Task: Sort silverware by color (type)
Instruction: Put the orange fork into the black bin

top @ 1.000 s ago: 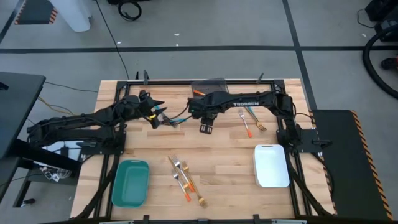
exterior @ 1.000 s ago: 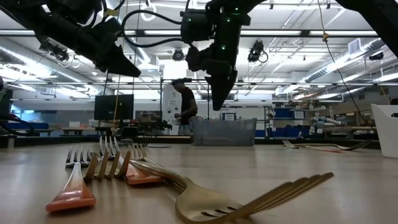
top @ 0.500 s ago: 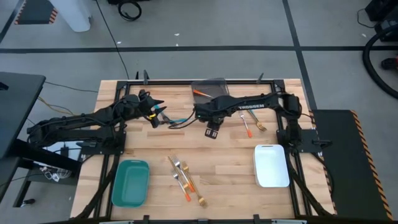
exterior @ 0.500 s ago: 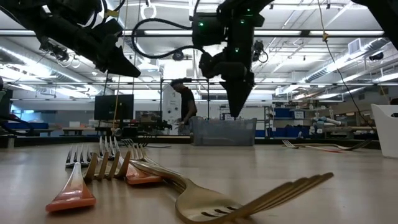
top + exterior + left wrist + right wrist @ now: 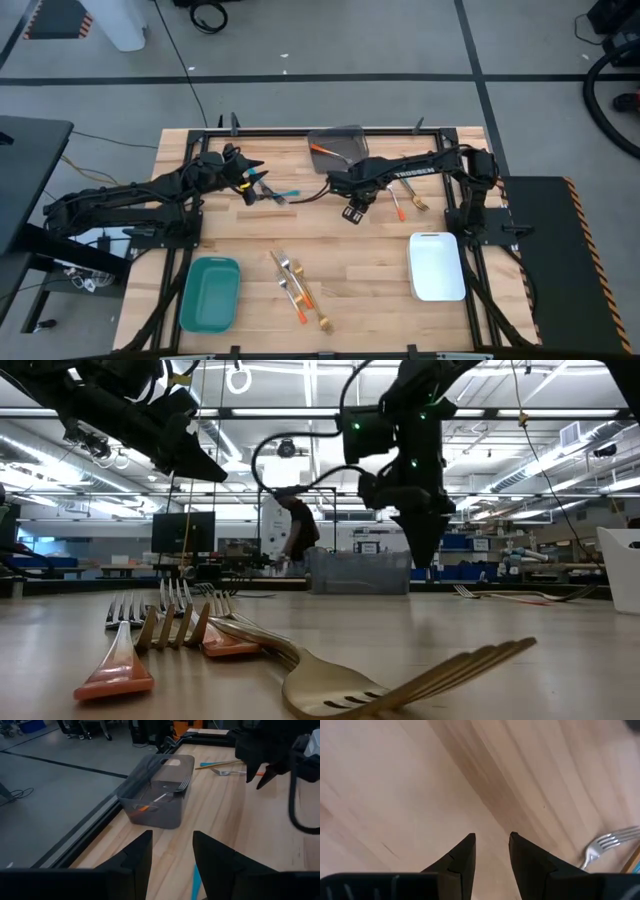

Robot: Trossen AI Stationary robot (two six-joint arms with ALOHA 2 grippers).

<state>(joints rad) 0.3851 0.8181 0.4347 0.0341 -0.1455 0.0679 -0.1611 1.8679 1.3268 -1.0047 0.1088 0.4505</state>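
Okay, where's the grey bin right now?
In the high view the grey bin sits at the table's far edge, near the middle, just behind the right gripper, with an orange-handled fork inside.

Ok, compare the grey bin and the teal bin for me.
The grey bin is see-through; the teal bin is solid-coloured. The grey bin sits at the far edge of the table, the teal bin at the near left corner. The grey bin holds an orange-handled fork; the teal bin shows none. Both are rectangular.
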